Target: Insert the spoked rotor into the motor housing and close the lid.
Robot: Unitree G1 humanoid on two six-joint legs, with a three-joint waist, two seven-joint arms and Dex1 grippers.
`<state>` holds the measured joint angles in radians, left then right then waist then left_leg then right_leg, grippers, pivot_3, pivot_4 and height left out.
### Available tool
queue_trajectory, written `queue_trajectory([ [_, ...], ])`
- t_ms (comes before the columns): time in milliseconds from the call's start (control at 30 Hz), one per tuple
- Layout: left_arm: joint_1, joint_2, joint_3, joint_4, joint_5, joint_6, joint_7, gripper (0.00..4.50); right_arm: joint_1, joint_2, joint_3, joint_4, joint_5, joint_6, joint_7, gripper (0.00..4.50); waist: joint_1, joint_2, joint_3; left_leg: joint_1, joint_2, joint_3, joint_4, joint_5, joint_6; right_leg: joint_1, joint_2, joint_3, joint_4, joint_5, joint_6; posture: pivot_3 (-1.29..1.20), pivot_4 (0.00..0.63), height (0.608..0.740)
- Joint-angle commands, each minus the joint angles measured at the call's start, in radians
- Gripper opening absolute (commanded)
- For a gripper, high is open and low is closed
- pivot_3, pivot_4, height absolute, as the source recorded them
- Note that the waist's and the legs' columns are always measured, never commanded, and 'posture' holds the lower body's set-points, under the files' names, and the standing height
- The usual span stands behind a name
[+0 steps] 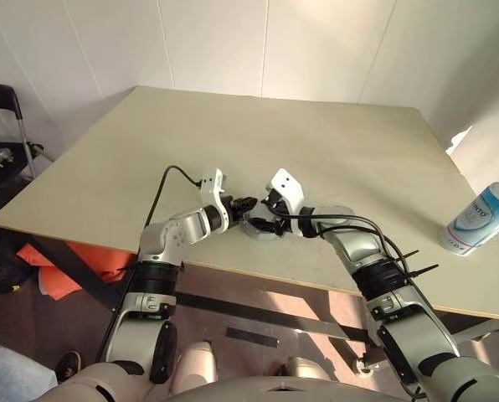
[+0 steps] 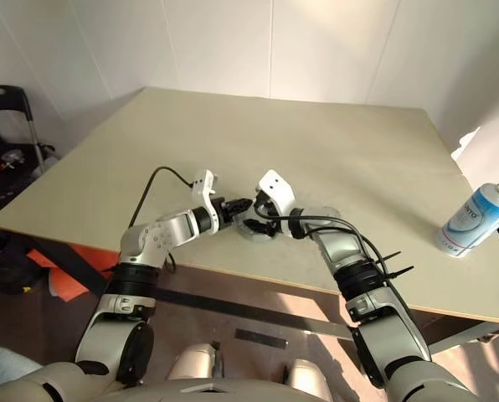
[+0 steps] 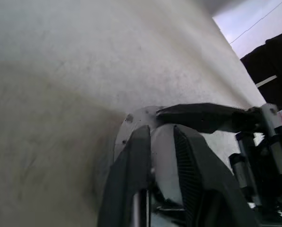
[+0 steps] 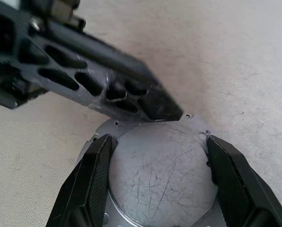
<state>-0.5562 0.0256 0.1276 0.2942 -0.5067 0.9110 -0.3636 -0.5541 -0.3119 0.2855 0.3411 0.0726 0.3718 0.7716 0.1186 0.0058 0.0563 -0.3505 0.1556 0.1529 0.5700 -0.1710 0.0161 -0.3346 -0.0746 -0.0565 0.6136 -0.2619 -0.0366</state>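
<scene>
Near the table's (image 1: 333,142) front edge sits the motor housing (image 4: 162,175), the right gripper (image 4: 162,182) spread around its sides, seemingly to steady it. From the housing's far side, the left gripper (image 1: 248,203), fingers slightly apart, touches its rim, likely seating the lid.

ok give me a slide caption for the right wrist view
Right claw straddling the motor housing on the table, with the left claw reaching in at its far rim.

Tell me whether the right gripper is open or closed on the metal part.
Open around it, jaws wide. The right gripper's two black fingers straddle the round silver housing on the table.
</scene>
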Motion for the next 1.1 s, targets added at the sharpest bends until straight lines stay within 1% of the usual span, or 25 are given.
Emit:
queue_trajectory([
  [33, -0.018, 0.008, 0.017, 0.053, 0.016, 0.032, 0.047, 0.04, 0.036, -0.013, 0.037, 0.067, -0.058, 0.053, -0.017, 3.09, 0.000, 0.000, -0.002, 0.001, 0.000, 0.000, -0.001, 0.000, 0.000, 0.001, 0.000, 0.000, -0.001, 0.000, 0.000, 0.00, 0.000, 0.740],
  [133, -0.014, 0.008, 0.022, 0.072, 0.013, 0.055, 0.056, 0.04, 0.034, -0.013, 0.035, 0.064, -0.055, 0.056, -0.021, 3.09, -0.001, 0.003, -0.005, 0.003, -0.001, 0.000, -0.004, 0.000, 0.000, 0.003, 0.000, 0.000, -0.007, 0.000, 0.000, 0.00, 0.000, 0.740],
  [367, -0.003, 0.000, 0.035, 0.058, -0.013, 0.081, 0.042, 0.04, 0.020, -0.013, 0.019, 0.060, -0.047, 0.065, -0.030, 3.09, 0.000, 0.001, -0.007, 0.003, -0.001, 0.000, -0.006, 0.000, 0.000, 0.003, 0.000, 0.000, -0.008, -0.001, 0.001, 0.00, 0.000, 0.740],
  [433, 0.001, 0.000, 0.036, 0.050, -0.025, 0.087, 0.031, 0.04, 0.018, -0.015, 0.009, 0.043, -0.025, 0.078, -0.008, 3.09, 0.000, 0.001, -0.007, 0.003, -0.001, 0.000, -0.007, 0.000, 0.000, 0.003, 0.000, 0.000, -0.008, -0.001, 0.001, 0.00, 0.000, 0.740],
  [500, 0.005, 0.000, 0.037, 0.043, -0.035, 0.094, 0.022, 0.00, 0.020, -0.023, 0.004, 0.010, -0.018, 0.070, 0.007, 3.85, 0.001, 0.001, -0.007, 0.003, -0.001, 0.000, -0.007, 0.000, 0.000, 0.002, 0.000, 0.000, -0.008, -0.001, 0.001, 0.00, 0.000, 0.740],
  [567, 0.006, 0.001, 0.038, 0.041, -0.039, 0.100, 0.025, 0.00, 0.031, -0.041, -0.005, -0.064, 0.001, 0.056, 0.039, 4.39, 0.003, 0.001, -0.007, 0.002, -0.001, 0.000, -0.007, 0.000, 0.000, 0.002, 0.000, 0.000, -0.009, -0.001, 0.002, 0.00, 0.000, 0.740],
  [800, 0.010, 0.003, 0.032, 0.038, -0.050, 0.112, 0.027, 0.00, 0.069, -0.096, -0.051, -0.286, 0.096, 0.078, 0.145, 4.39, 0.008, 0.001, -0.006, -0.006, -0.002, 0.000, -0.009, -0.001, 0.001, -0.002, 0.000, 0.000, -0.011, -0.001, 0.002, 0.00, 0.000, 0.740],
  [833, 0.008, 0.003, 0.030, 0.039, -0.051, 0.112, 0.025, 0.00, 0.066, -0.096, -0.074, -0.305, 0.119, 0.094, 0.143, 4.39, 0.007, 0.001, -0.006, -0.009, -0.002, 0.000, -0.009, -0.001, 0.002, -0.005, 0.000, 0.000, -0.011, 0.001, -0.003, 0.00, 0.000, 0.740],
  [967, 0.007, 0.004, 0.024, 0.041, -0.051, 0.111, 0.018, 0.00, 0.048, -0.089, -0.135, -0.325, 0.169, 0.157, 0.118, 4.39, 0.008, 0.001, -0.006, -0.022, -0.003, 0.000, -0.008, -0.002, 0.004, -0.016, 0.000, 0.000, -0.010, 0.002, -0.004, 0.00, 0.000, 0.740],
  [1100, 0.003, 0.002, 0.021, 0.045, -0.052, 0.106, 0.008, 0.00, 0.008, -0.082, -0.203, -0.279, 0.184, 0.225, 0.041, 4.39, 0.008, 0.001, -0.006, -0.024, -0.003, 0.000, -0.006, -0.004, 0.007, -0.017, -0.001, 0.000, -0.011, 0.002, -0.004, 0.00, 0.000, 0.740],
])
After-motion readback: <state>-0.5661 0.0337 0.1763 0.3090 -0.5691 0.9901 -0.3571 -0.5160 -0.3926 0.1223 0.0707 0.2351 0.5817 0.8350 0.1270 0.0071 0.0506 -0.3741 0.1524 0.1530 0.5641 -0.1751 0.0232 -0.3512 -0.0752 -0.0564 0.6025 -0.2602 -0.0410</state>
